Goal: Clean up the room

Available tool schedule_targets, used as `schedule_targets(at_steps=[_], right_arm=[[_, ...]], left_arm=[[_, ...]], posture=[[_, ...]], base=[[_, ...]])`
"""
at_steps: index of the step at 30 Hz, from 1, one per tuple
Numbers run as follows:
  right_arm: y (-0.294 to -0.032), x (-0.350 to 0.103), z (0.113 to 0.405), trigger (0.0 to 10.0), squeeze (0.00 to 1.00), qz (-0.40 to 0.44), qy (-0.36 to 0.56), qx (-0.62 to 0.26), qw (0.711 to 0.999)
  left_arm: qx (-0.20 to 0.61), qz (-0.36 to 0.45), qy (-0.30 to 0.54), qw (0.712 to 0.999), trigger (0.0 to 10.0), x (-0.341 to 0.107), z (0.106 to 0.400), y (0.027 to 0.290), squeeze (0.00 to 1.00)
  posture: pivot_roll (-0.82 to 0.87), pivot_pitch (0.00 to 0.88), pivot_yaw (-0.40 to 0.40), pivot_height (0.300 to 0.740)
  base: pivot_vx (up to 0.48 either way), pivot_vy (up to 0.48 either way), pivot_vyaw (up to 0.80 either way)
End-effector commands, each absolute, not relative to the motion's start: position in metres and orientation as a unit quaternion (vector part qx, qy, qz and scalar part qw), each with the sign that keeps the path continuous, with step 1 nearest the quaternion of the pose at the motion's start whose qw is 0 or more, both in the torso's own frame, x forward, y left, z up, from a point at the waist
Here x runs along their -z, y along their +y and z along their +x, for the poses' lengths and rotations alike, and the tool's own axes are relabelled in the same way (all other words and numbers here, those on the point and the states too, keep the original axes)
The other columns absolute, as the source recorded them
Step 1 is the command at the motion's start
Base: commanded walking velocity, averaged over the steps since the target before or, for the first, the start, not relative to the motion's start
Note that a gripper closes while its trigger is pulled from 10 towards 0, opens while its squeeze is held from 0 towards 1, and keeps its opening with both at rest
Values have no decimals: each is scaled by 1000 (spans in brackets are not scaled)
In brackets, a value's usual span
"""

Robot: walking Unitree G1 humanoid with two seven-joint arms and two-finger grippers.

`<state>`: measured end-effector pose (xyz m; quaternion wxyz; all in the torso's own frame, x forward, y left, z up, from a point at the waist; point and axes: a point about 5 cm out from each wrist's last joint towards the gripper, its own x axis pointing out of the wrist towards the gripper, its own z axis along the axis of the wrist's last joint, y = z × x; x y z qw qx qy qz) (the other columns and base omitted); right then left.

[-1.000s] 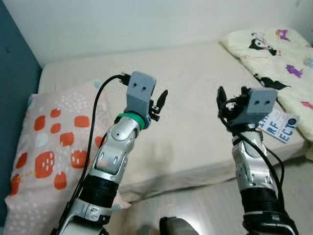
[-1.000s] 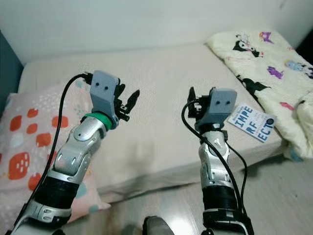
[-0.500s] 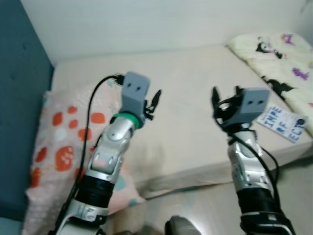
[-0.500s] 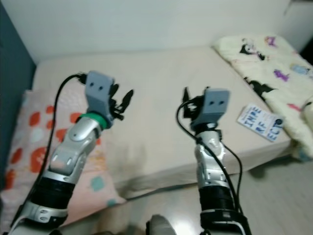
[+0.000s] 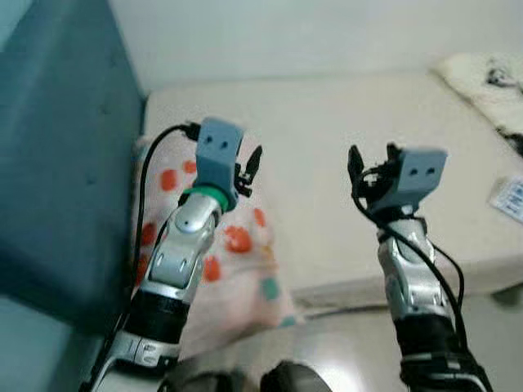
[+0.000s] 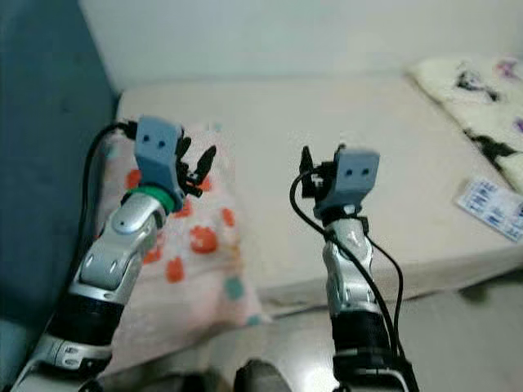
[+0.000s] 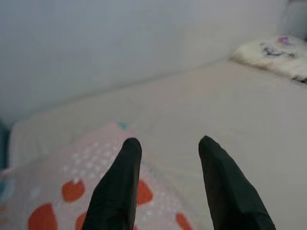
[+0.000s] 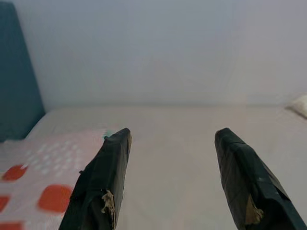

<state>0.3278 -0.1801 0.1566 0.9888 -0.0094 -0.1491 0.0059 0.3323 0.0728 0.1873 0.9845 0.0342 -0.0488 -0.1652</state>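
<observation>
A pink pillow [image 5: 237, 245] with red-orange spots lies at the left end of the beige bed [image 5: 343, 114], drooping over its front edge. My left gripper [image 5: 249, 163] is raised above the pillow, open and holding nothing; the left wrist view shows its gripper [image 7: 168, 143] over the pillow [image 7: 57, 191]. My right gripper [image 5: 369, 159] is held up over the middle of the mattress, also open and empty. In the right wrist view, its gripper [image 8: 172, 136] points along the bed toward the wall, with the pillow [image 8: 38, 187] off to one side.
A teal headboard [image 5: 65, 163] rises at the left, against the pillow. A cream cartoon-print blanket [image 6: 474, 82] lies at the bed's far right, with a blue-and-white book [image 6: 490, 204] near the front edge. Pale floor [image 5: 343, 359] runs below the bed.
The whole view has swung left, so the headboard now takes up more of the left and the blanket slid to the right edge. Both arms hold the same raised pose, fingers still open.
</observation>
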Motion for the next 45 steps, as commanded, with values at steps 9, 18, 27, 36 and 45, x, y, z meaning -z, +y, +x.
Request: schedule_targets(at_steps=[9, 18, 27, 36, 45], right_arm=[[-183, -158, 327, 10000, 0, -7, -154, 1, 988], [-183, -157, 327, 10000, 0, -6, -153, 1, 988], [-183, -157, 327, 10000, 0, -7, -153, 0, 988], [-181, -156, 327, 10000, 0, -7, -152, -3, 988], [-181, -156, 328, 10000, 0, -8, -151, -4, 988]], left_arm=[[170, 47, -53, 983, 10000, -186, 331, 71, 0], [173, 48, -53, 982, 10000, -186, 331, 69, 0], [172, 50, -53, 982, 10000, -186, 331, 69, 0], [164, 57, -43, 984, 10000, -181, 333, 71, 0], [154, 64, -40, 985, 10000, -179, 336, 73, 0]], posture=[[-66, 30, 39, 740], [-65, 30, 38, 740], [-64, 27, 38, 740], [-67, 25, 39, 740], [-67, 27, 38, 740]], base=[[0, 0, 0], [0, 0, 0], [0, 0, 0], [0, 0, 0], [0, -104, 0]])
